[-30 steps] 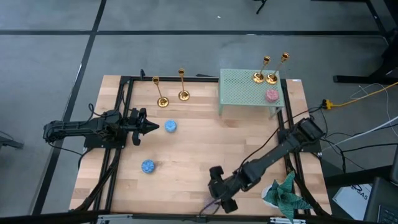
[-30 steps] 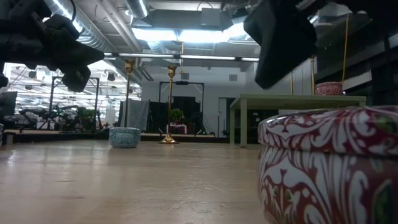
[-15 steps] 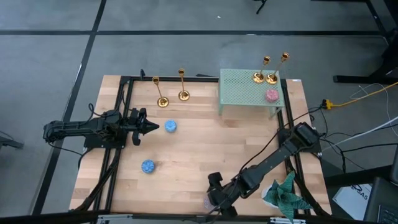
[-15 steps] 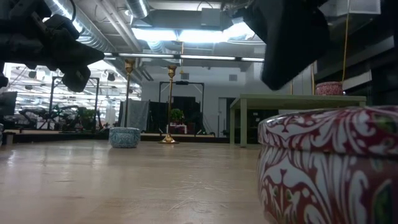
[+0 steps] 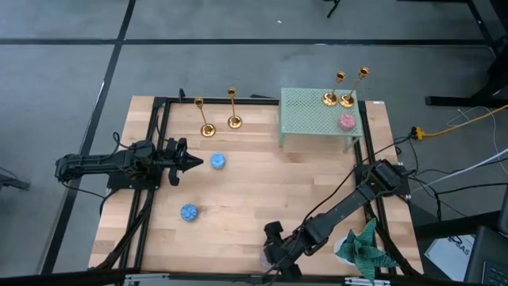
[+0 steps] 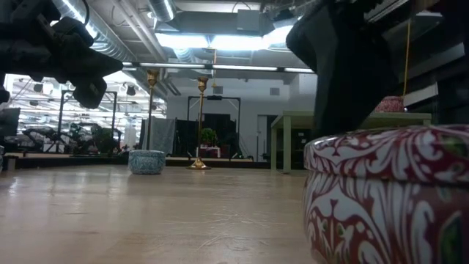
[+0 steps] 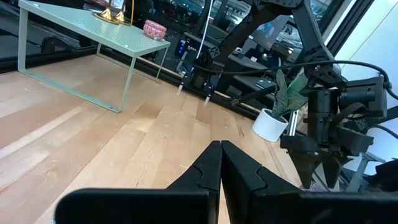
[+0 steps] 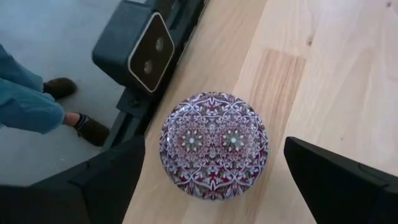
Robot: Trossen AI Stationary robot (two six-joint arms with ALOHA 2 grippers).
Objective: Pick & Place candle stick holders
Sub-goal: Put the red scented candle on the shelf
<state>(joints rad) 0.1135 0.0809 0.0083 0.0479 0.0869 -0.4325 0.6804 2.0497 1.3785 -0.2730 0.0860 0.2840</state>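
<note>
Two gold candle stick holders (image 5: 205,119) (image 5: 233,110) stand on their round bases at the table's far left. Two more (image 5: 332,89) (image 5: 350,89) stand on the green mesh stand (image 5: 313,115) at the far right. My left gripper (image 5: 197,163) is shut and empty, hovering left of centre beside a blue tin (image 5: 217,161). My right gripper (image 5: 274,253) is open at the table's near edge, above a red-and-white patterned round tin (image 8: 213,144). Its fingers (image 8: 93,186) stand on either side of the tin, which rests on the table.
A pink tin (image 5: 347,121) sits on the green stand. A second blue tin (image 5: 188,212) lies near left. A green plant (image 5: 365,246) stands at the near right corner. A camera box (image 8: 146,43) sits just off the near edge, and a person's shoes (image 8: 62,87) show beyond it.
My right gripper has gone toward the table's near edge and down, over the patterned tin.
</note>
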